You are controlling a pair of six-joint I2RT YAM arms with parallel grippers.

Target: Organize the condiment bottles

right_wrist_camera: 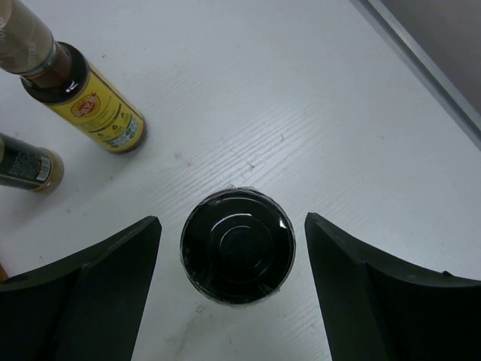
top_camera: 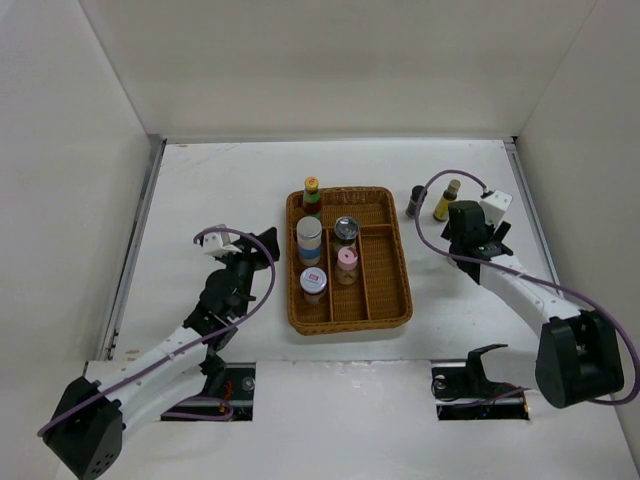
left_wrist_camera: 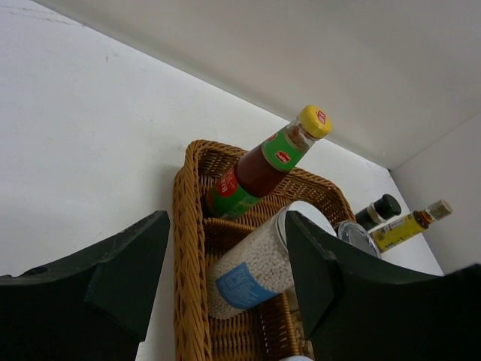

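White counter (top_camera: 220, 180), walled on three sides. One wicker tray (top_camera: 350, 326) with dividers sits at mid-counter between the two arms.

Left hand (top_camera: 262, 243): level with the tray's left side and apart from it. Its fingers are moderately spread, with nothing between them and nothing held. Its own camera looks across at the tray's far left corner.

Right hand (right_wrist_camera: 233, 233): to the right of the tray, fingers spread wide. It straddles a black-capped jar (right_wrist_camera: 237, 248) standing on the counter. A clear gap shows on both sides of the cap, so there is no contact and no grip.

Bottles in the tray, five:
- Sauce bottle (left_wrist_camera: 259, 169): the tallest, with a red-and-green label, dark red contents and a yellow cap. It is in the far left compartment.
- White jar (top_camera: 309, 240): blue band, white granules inside. It is in the left column, just in front of the sauce bottle.
- Silver-lidded jar (top_camera: 346, 229): middle column, far end.
- Pink-lidded jar (top_camera: 347, 262): middle column, just in front of the silver one.
- Red-label jar (top_camera: 313, 282): white top. It is in the left column, nearest the arms.

Bottles on the counter, three:
- Yellow bottle (right_wrist_camera: 94, 109): yellow label with a red mark, brown neck. It is upright beyond the right hand.
- Dark bottle (right_wrist_camera: 26, 162): slim, dark label. It stands just beside the yellow one on the tray side.
- The black-capped jar, upright, is the squattest of the three.
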